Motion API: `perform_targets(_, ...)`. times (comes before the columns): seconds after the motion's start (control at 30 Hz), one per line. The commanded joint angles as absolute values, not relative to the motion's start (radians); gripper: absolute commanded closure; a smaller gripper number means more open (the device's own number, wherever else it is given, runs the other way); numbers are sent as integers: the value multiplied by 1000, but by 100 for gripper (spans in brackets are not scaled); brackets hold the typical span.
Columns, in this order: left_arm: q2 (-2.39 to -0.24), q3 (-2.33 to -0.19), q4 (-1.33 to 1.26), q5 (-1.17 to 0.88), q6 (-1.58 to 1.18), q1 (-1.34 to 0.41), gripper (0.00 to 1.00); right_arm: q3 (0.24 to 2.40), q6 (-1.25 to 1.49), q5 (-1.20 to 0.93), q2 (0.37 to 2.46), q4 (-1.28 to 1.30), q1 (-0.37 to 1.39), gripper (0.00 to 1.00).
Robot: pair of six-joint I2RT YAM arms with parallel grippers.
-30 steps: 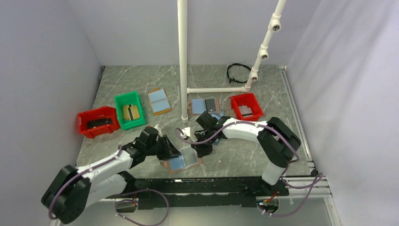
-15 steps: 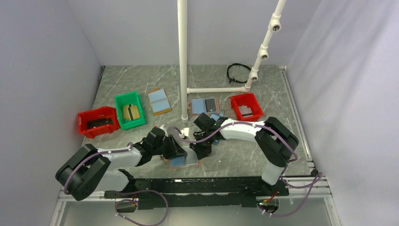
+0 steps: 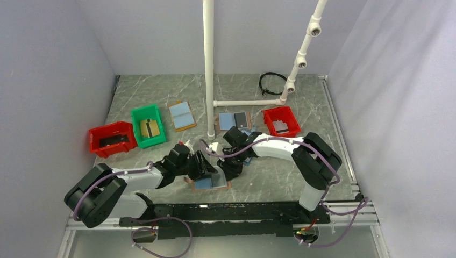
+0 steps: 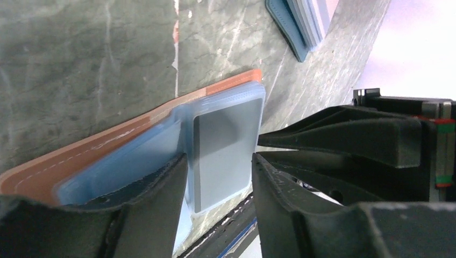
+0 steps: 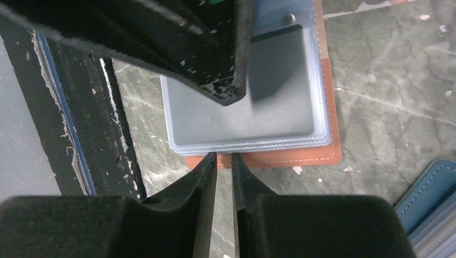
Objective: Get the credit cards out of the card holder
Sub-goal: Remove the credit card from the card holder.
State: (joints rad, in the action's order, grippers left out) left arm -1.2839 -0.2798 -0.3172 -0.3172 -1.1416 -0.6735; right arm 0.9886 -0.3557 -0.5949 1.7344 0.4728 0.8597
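At near centre of table [image 3: 279,180]: holder [image 3: 204,184] lies flat and open, grey card [image 4: 223,150] still tucked inside. L gripper [image 4: 218,180] just swung in over it, jaws widened since a sec ago. They now straddle card and grip nothing, so pull not begun. R gripper [image 5: 223,172] nearly closed, tips at holder's edge; pinching or not, can't tell. Navy holder [image 5: 430,188] just beside. Grippers crowd tip to tip.

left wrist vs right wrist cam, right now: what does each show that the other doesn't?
Only left wrist: the left gripper with jaws apart over the card holder, whose long tan rim runs across the table. Only right wrist: the holder's snap stud. Both: the grey credit card in the holder, the right gripper nearly closed at the holder's edge, a navy holder.
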Motion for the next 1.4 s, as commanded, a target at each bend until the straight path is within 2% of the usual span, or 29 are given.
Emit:
perform_targets(0.0,-1302,-311,-236,-301,-1080,-699,43,1042,-325,-650,1707,408,830,81)
perform_targets(0.17,-1263,-329,-157,-245,-1055,-734,35,1052,-307,-751,1719,426,804,79)
perform_targets(0.63,-1252,-341,-218,-194,-1135,-808,29,1051,-222,-878,1742,400,775,76)
perform_targets(0.77,-1265,-337,-223,-184,-1158,-810,34,1049,-212,-891,1738,396,769,76)
perform_targets(0.87,-1266,-329,-234,-183,-1168,-809,50,1049,-210,-887,1739,395,767,77)
perform_targets(0.93,-1258,-328,-219,-179,-1171,-809,56,1051,-211,-868,1743,399,766,77)
perform_targets(1.37,-1131,-222,-270,-172,-1219,-809,55,1059,-222,-786,1765,417,758,76)
